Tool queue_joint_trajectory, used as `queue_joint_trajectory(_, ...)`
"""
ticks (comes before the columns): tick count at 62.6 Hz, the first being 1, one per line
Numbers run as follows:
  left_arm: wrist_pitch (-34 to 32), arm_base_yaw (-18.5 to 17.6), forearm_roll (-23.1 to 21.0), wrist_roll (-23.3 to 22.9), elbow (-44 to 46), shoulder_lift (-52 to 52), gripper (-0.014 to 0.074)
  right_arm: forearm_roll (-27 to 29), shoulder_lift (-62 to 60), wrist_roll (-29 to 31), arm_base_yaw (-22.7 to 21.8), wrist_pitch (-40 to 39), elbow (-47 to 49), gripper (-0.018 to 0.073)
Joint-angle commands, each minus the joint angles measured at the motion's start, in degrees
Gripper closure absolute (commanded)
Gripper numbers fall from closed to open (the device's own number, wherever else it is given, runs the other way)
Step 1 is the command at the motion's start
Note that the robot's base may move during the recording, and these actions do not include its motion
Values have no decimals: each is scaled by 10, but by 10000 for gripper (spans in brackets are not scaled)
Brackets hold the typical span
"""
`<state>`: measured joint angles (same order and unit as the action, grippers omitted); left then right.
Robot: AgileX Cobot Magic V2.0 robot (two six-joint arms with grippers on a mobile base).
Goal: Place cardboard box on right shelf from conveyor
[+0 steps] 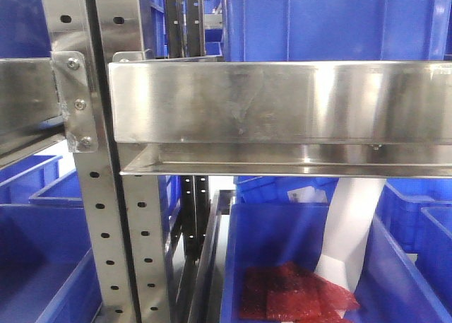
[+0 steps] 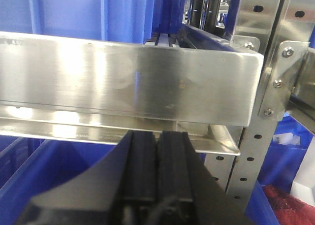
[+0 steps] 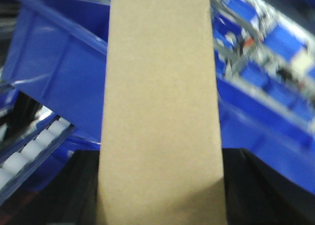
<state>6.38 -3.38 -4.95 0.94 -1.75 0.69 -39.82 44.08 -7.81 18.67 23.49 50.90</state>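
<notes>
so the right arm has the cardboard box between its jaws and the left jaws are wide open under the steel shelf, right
Not quite. The left wrist view shows the left gripper with its jaws closed together and nothing between them, just below the steel shelf. The right gripper does hold the cardboard box.

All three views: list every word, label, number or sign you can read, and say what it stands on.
None can be read.
cardboard box: plain tan face, no print.
right shelf: bare steel lip, no marking.
blue bin: red packets and a white sheet inside, no legible text.
</notes>
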Motion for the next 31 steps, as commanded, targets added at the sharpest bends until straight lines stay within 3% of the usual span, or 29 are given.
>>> queue_joint_trajectory(1,-47,-2,-3,-3,2,5,715,-106,33,4,31,-63,27,279)
queue_joint_trajectory(10,-47,-2,-3,-3,2,5,715,-177,68,4,38,-68,27,279)
queue_joint_trajectory(31,-47,-2,-3,-3,2,5,715,-180,107,5,27,-168,0,279)
